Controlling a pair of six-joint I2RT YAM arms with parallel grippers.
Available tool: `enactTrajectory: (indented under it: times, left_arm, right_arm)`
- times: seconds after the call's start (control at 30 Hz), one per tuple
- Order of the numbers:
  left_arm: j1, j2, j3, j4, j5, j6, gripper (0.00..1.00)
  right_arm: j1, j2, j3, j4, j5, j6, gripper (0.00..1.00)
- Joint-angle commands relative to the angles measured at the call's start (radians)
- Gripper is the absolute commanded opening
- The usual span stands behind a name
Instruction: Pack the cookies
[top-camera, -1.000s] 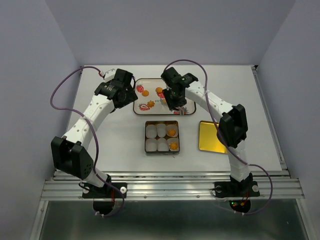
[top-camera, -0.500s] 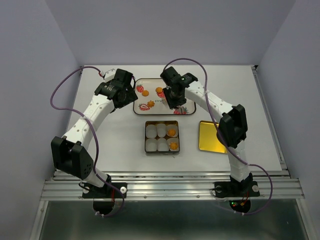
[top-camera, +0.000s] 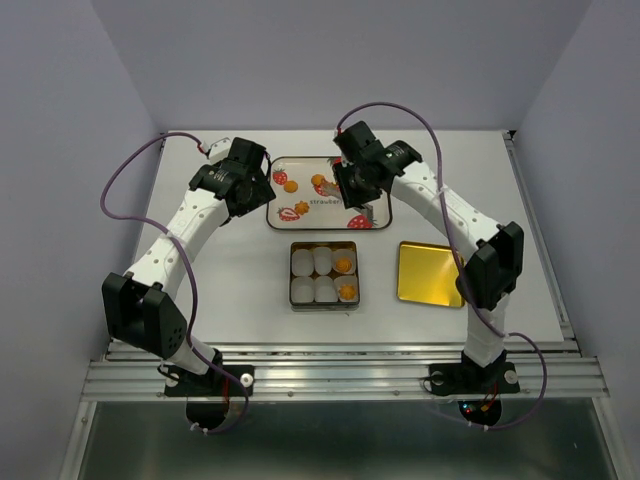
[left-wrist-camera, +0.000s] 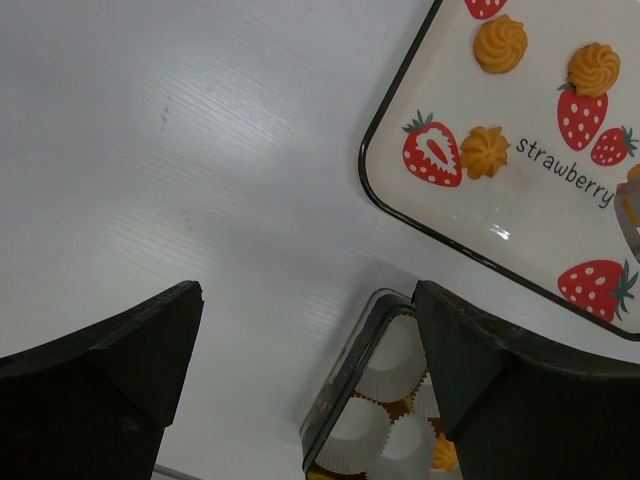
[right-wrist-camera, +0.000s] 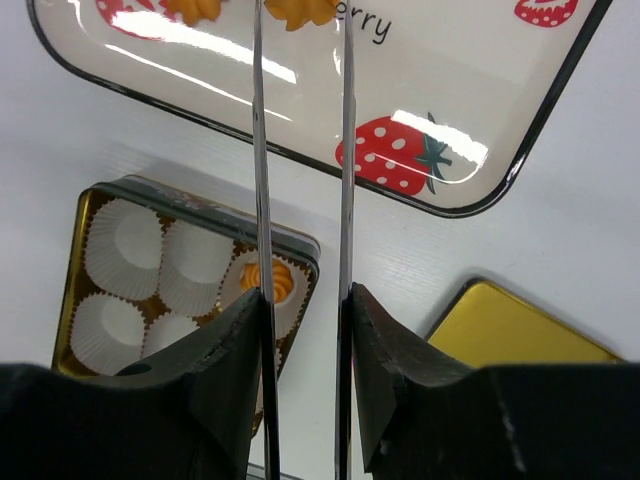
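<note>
White surface (top-camera: 230, 270) under pale walls keeps everything within both arms' reach. Nearest the bases sits the square tin (top-camera: 323, 308), its six paper cups (top-camera: 301, 290) open upward to take one biscuit each. Two cookies (top-camera: 342, 264) fill the right-hand pair. Just to its right the gold lid (top-camera: 428, 272) lies flat and apart, leaving the tin's mouth free. Farther back, the strawberry tray (left-wrist-camera: 480, 210) holds three more, spread loosely so each can be picked singly. The right fingers (right-wrist-camera: 225, 390), long thin blades, point down at the tray and straddle one cookie at their tips. I cannot tell whether they pinch it, since the frame edge cuts it off. The left fingers (left-wrist-camera: 110, 370) gape wide, grasping nothing, above bare surface beside the tray's left edge, probably to stay clear.
</note>
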Motion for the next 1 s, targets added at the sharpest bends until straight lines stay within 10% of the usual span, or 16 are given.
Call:
enactTrajectory:
  times: [0.0,0.97]
  left_arm:
    - [-0.002,-0.011,0.033,-0.002,-0.019,0.011,0.99]
    - [0.0,0.032,0.022,0.003,-0.039,-0.017,0.99]
  right_arm:
    - [0.006,-0.105,-0.034,0.044,-0.041,0.007,0.4]
    - [0.108,-0.385,-0.275,-0.126,-0.387,-0.096,0.41]
